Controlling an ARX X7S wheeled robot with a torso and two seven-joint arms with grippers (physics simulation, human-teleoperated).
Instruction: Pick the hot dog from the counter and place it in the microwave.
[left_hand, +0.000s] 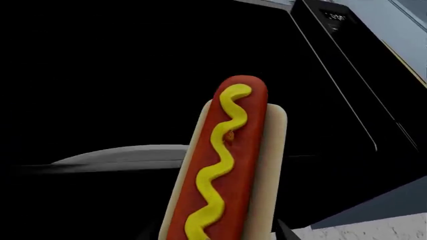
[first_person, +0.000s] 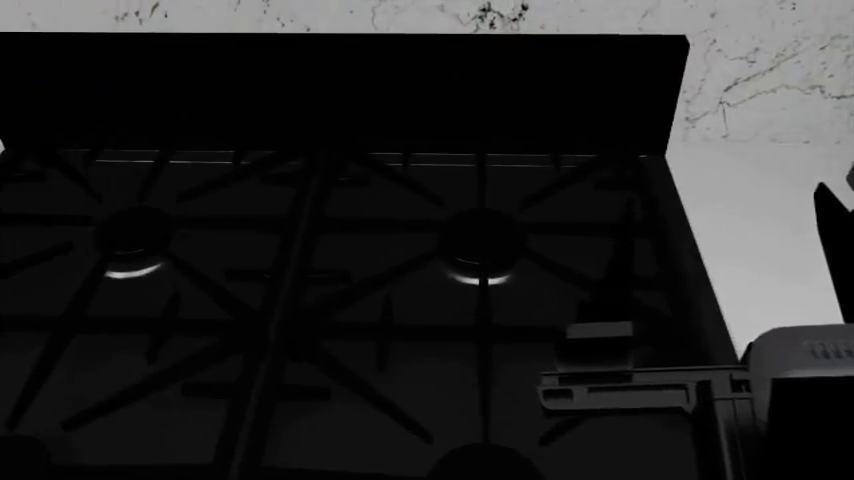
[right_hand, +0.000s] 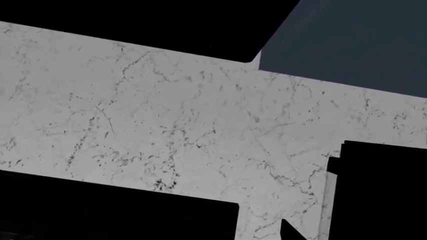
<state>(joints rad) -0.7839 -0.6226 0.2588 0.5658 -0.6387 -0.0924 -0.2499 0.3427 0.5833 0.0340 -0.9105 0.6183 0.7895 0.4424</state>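
- In the left wrist view the hot dog (left_hand: 227, 165) fills the lower middle: a red sausage in a pale bun with a yellow mustard zigzag along it, rising on a slight tilt from the camera's near edge.
- The hot dog is up in the air in front of a dark cavity, most likely the microwave (left_hand: 133, 75); a pale curved plate (left_hand: 127, 154) shows low inside it, behind the bun.
- The left gripper's fingers cannot be made out, only a small dark tip beside the bun's base, so I cannot tell how its jaws stand, though the hot dog appears carried by that arm.
- A dark door panel (left_hand: 347, 75) stands beside the opening.
- The head view looks down on a black stovetop (first_person: 334, 300) with 4 visible burners under crossed grates, and the white counter (first_person: 761, 210) lies to its right, below a veined marble wall (first_person: 761, 70).
- The right wrist view faces a marble surface (right_hand: 187, 125); the right gripper's jaw state cannot be told.
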